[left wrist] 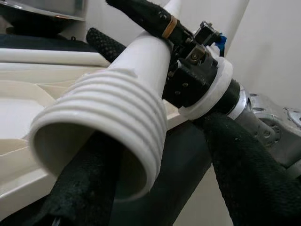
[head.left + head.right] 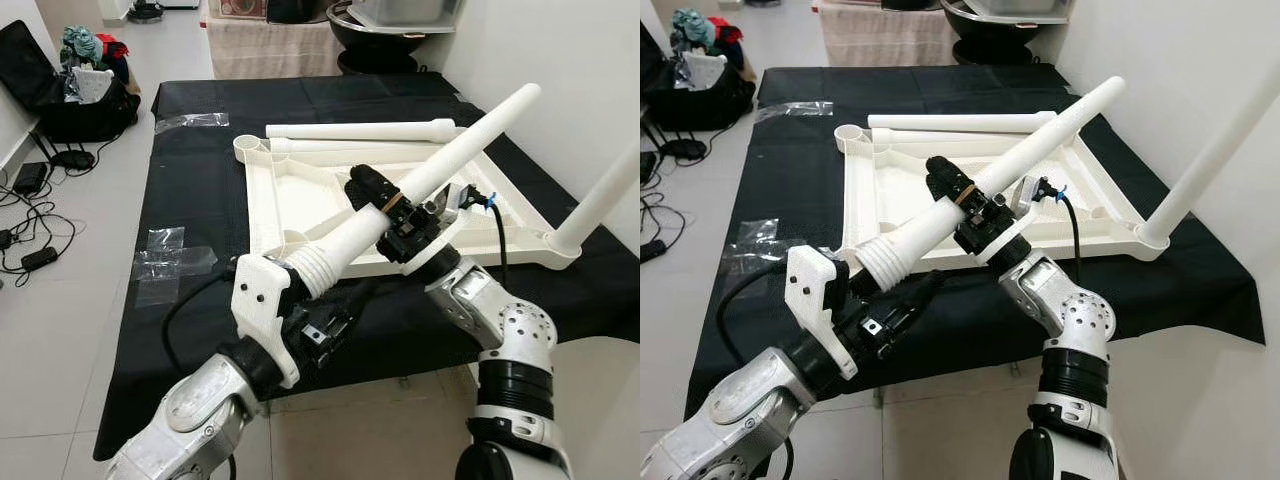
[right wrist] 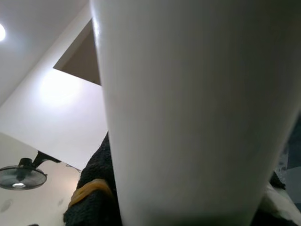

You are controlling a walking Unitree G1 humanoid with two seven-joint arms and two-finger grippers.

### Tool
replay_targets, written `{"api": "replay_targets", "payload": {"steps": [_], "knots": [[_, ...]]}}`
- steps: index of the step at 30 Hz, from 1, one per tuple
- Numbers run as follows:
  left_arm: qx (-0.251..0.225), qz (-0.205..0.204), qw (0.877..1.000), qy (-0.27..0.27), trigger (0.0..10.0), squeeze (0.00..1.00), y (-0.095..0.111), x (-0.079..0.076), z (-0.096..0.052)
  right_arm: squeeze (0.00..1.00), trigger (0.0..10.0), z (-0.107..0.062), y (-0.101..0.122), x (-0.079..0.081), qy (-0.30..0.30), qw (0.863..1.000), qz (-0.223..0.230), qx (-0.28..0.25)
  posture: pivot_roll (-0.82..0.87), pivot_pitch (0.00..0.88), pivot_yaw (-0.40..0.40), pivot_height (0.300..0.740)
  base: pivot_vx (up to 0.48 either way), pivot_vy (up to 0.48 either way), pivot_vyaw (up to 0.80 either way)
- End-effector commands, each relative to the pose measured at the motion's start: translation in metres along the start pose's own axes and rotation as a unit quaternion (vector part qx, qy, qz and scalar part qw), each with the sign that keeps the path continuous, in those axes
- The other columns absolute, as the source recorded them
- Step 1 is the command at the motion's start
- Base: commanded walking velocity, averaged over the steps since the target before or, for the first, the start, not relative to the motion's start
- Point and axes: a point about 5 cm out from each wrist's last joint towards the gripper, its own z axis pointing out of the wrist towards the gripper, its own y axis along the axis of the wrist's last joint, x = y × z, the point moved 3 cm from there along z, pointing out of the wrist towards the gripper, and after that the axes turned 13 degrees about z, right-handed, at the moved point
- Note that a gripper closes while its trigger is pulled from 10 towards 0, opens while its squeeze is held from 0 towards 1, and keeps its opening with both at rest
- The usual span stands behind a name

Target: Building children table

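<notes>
I hold a white table leg [image 2: 440,165] in the air, slanting up from my left side toward the far right. My right gripper [image 2: 385,200] is clamped on it partway along, one black finger [image 2: 368,186] lying over the top of the tube; in my right wrist view the leg [image 3: 188,113] sits close against the lens. My left gripper [image 2: 300,275] is at the leg's ribbed threaded end [image 1: 108,127]; in the left wrist view one finger reaches into that hollow end and the other is outside it, to the right, but I cannot tell whether they press on it.

The tabletop [image 2: 300,195] lies upside down on the black cloth [image 2: 200,200]. One leg [image 2: 600,200] already stands in its near right corner socket. Another leg [image 2: 360,130] lies flat along the far edge. The far left socket [image 2: 247,148] is open. Clear tape [image 2: 165,262] sits on the cloth's left edge, and a bag [image 2: 70,90] with cables is on the floor beyond
</notes>
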Motion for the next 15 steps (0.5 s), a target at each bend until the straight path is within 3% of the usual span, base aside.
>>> {"api": "replay_targets", "payload": {"steps": [1,14,15], "knots": [[0.055,-0.009,0.998,-0.003,10.0,0.0,-0.022,-0.002,-0.003,0.0,0.0,0.009,0.005,0.017,0.043,0.999,-0.01,-0.008,0.07,0.105,-0.094,0.74,0.0,0.0,0.0],[0.057,-0.019,0.998,0.006,10.0,0.0,-0.025,-0.004,-0.006,0.0,0.0,0.017,0.049,0.026,0.02,0.993,-0.067,-0.096,0.07,0.097,-0.103,0.74,0.0,0.0,0.0],[0.06,-0.018,0.998,0.007,10.0,0.0,-0.026,-0.005,-0.007,0.0,0.0,0.018,0.056,0.027,0.008,0.99,-0.087,-0.111,0.07,0.097,-0.104,0.74,0.0,0.0,0.0]]}}
